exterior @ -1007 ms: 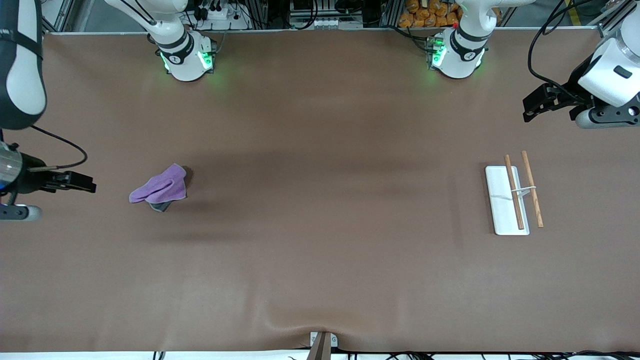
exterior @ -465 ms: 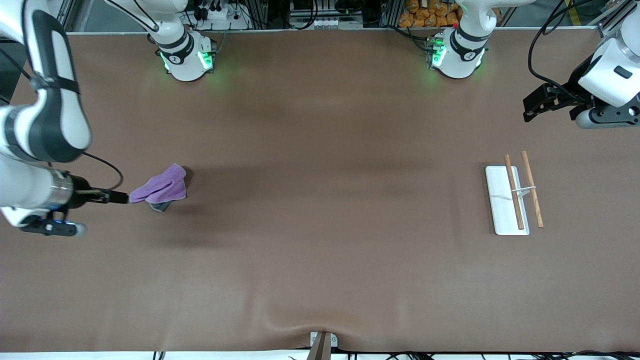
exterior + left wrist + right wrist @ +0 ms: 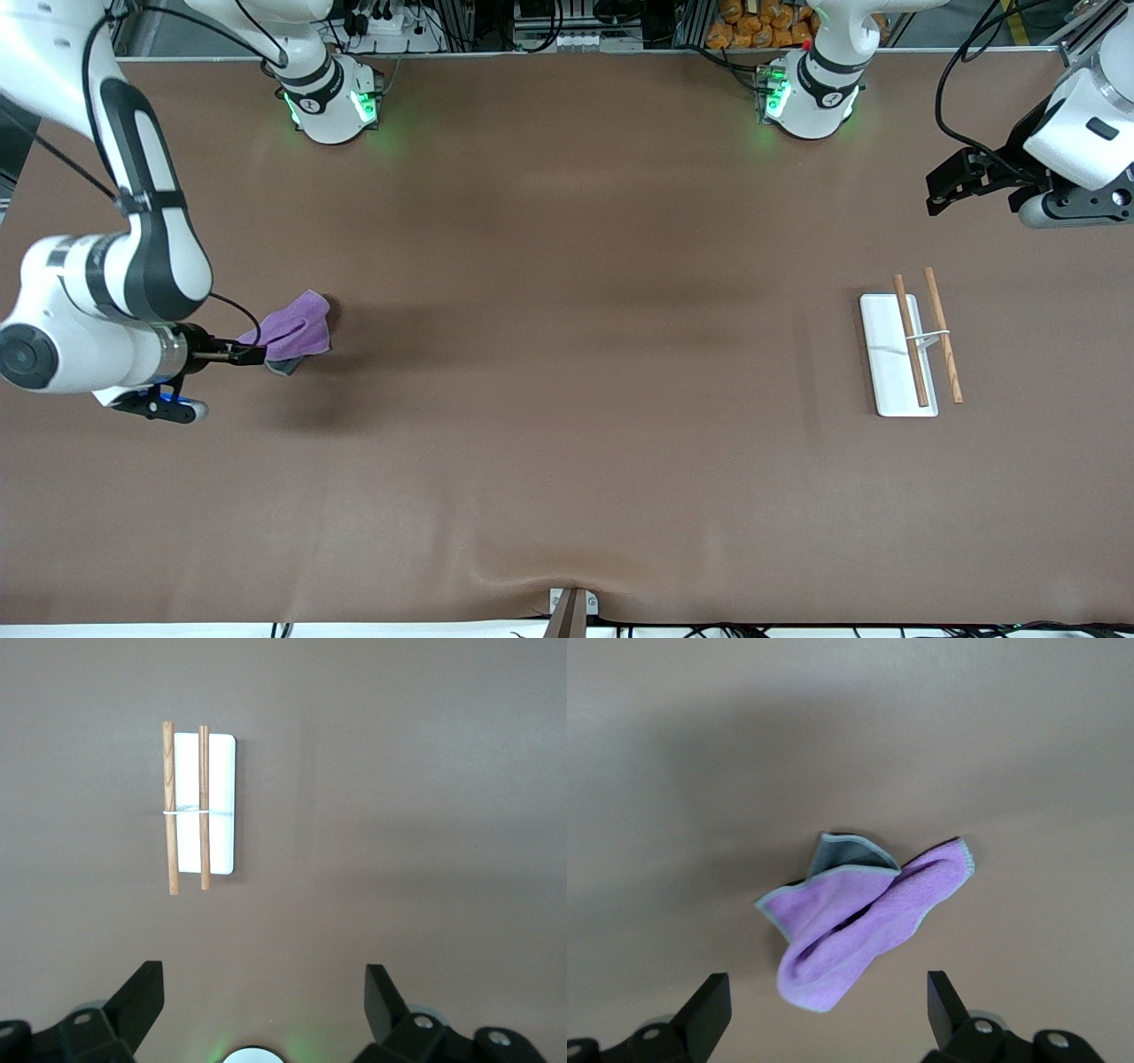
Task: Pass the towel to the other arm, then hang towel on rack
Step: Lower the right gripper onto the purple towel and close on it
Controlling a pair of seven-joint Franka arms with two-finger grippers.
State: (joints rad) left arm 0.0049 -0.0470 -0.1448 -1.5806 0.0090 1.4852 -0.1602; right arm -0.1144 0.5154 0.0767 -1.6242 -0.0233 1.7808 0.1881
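The towel lies crumpled on the table toward the right arm's end, well apart from the rack at the left arm's end. The right gripper is poised over the towel's edge with its jaws spread wide and nothing held. For a sound pick, a bunched fold should be straddled rather than a single flat edge, and enough cloth should be left hanging free for the handover. The left gripper waits with jaws wide, over bare table between its base and the rack. In the right wrist view the towel is shown folded, its grey underside turned up at one corner, which is barely seen from the front. In both the left wrist view and the front view the rack's rods and wire are seen from above.
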